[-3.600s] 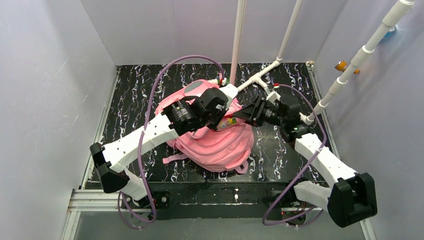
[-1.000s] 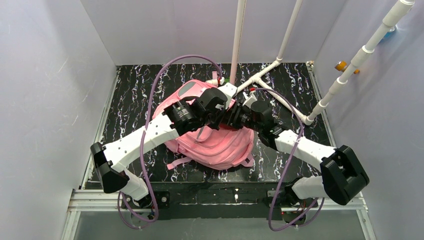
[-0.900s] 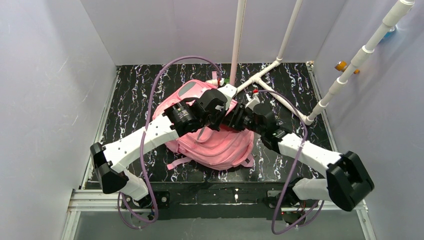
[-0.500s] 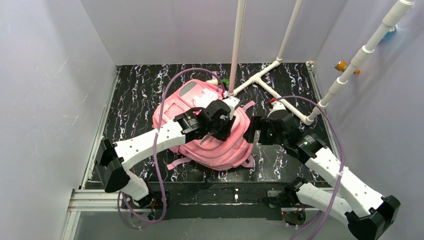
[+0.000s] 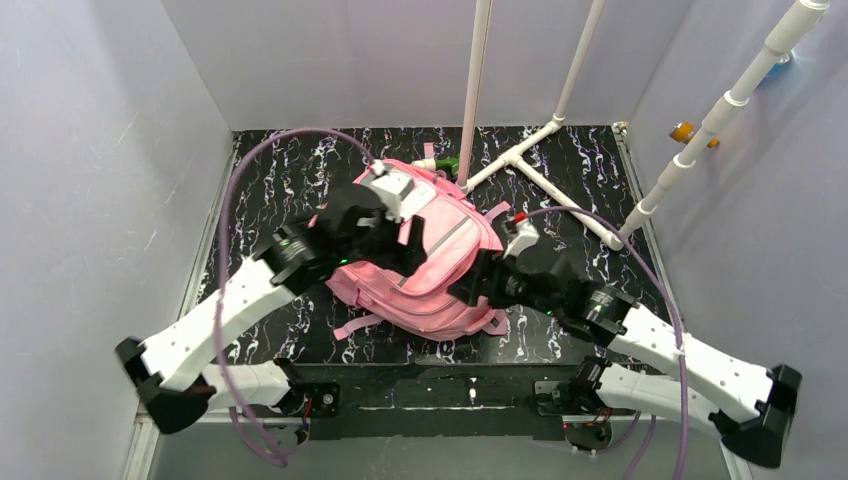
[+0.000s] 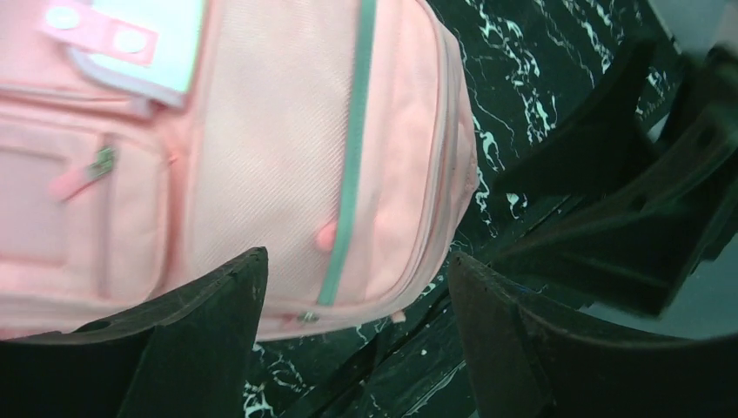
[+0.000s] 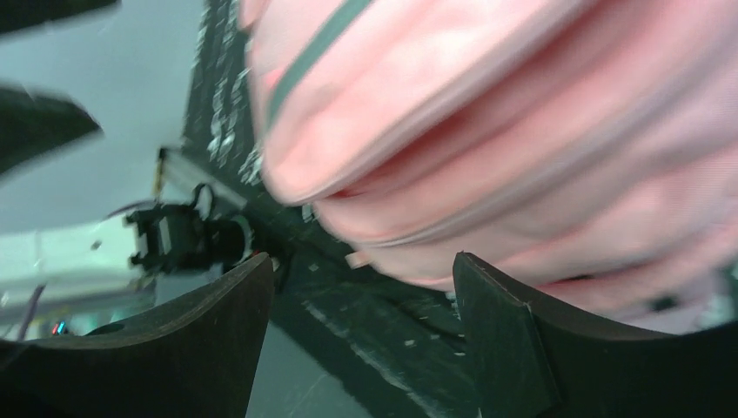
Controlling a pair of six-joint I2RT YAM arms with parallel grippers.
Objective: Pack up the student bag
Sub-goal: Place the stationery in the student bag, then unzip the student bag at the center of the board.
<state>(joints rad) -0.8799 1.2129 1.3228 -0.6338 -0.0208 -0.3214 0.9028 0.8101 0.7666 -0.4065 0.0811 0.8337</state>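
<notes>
black marbled tabletop [image 5: 270,180] carries the student bag [image 5: 430,262] lying flat, front up, likely so its zips face the arms, while left gripper [image 6: 357,261] and right gripper [image 7: 363,261] hover spread wide, holding nothing.

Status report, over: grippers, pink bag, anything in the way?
Both open and empty: left gripper over the front of the student bag, right gripper at its near right edge. Bag flat on the table, unheld. white pipes close behind it.

The soft pink fabric backpack [image 5: 440,270] carried a grey-green strip [image 6: 352,157] down its paler pink pocket [image 6: 261,157]. The flat tabletop [image 5: 270,180] was black, veined with white marbling.
</notes>
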